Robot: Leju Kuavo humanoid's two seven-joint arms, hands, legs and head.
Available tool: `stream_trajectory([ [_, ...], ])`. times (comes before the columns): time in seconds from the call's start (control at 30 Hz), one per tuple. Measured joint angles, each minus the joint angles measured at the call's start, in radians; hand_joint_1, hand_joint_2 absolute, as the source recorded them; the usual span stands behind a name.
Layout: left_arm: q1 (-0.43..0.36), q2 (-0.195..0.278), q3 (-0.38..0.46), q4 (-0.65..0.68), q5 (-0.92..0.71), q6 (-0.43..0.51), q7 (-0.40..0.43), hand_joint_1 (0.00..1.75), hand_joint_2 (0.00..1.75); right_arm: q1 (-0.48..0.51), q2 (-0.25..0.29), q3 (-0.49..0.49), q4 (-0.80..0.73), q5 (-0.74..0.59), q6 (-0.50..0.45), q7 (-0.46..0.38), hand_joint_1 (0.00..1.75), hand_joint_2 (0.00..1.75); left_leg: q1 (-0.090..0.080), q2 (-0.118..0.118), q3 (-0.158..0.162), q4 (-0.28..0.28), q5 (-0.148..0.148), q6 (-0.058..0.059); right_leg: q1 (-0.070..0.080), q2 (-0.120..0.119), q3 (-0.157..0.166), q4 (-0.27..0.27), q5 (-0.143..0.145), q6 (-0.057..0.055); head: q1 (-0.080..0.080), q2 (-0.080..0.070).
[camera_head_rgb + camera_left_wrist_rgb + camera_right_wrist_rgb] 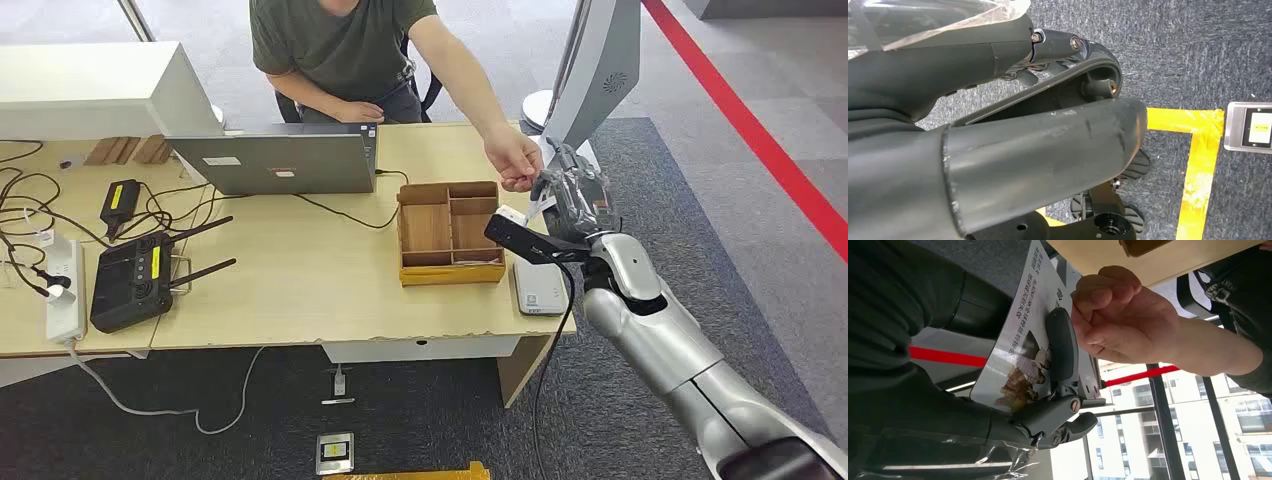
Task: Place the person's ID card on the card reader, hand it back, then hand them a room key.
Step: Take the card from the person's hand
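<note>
My right hand (575,200) is raised past the table's right end and holds a white card (1020,335) printed with a picture and lines of text; a dark finger (1060,347) lies across its face. The person's hand (1123,320) pinches the card's far edge, so both of us are touching it. In the head view the card (538,203) shows as a thin white strip between my hand and the person's hand (513,160). A white card reader (540,287) lies flat on the table corner below. My left hand (1048,140) hangs over the floor with nothing in it.
A wooden compartment box (450,232) stands left of the reader. A laptop (280,160), a black controller (135,280), a power strip (62,285) and cables cover the table's left half. The person sits behind the table (300,290). A monitor stand (600,70) rises at the right.
</note>
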Motion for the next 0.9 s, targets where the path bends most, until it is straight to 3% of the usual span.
stream_trajectory([
  [0.7, 0.003, 0.0, -0.001, 0.0, 0.015, 0.002, -0.002, 0.0, 0.0, 0.039, -0.004, 0.0, 0.016, -0.008, -0.017, -0.02, 1.75, 1.75, 0.0, 0.0, 0.0, 0.0, 0.0, 0.0, 0.0, 0.0, 0.0, 0.0, 0.0, 0.0, 0.0, 0.0],
  [0.9, 0.003, 0.0, -0.001, 0.0, 0.031, 0.007, -0.002, 0.0, 0.0, 0.058, 0.0, 0.001, 0.082, -0.027, -0.069, -0.057, 1.75, 1.75, 0.0, 0.0, -0.001, 0.0, 0.0, 0.0, 0.0, 0.0, 0.0, 0.0, 0.0, 0.0, 0.0, 0.0],
])
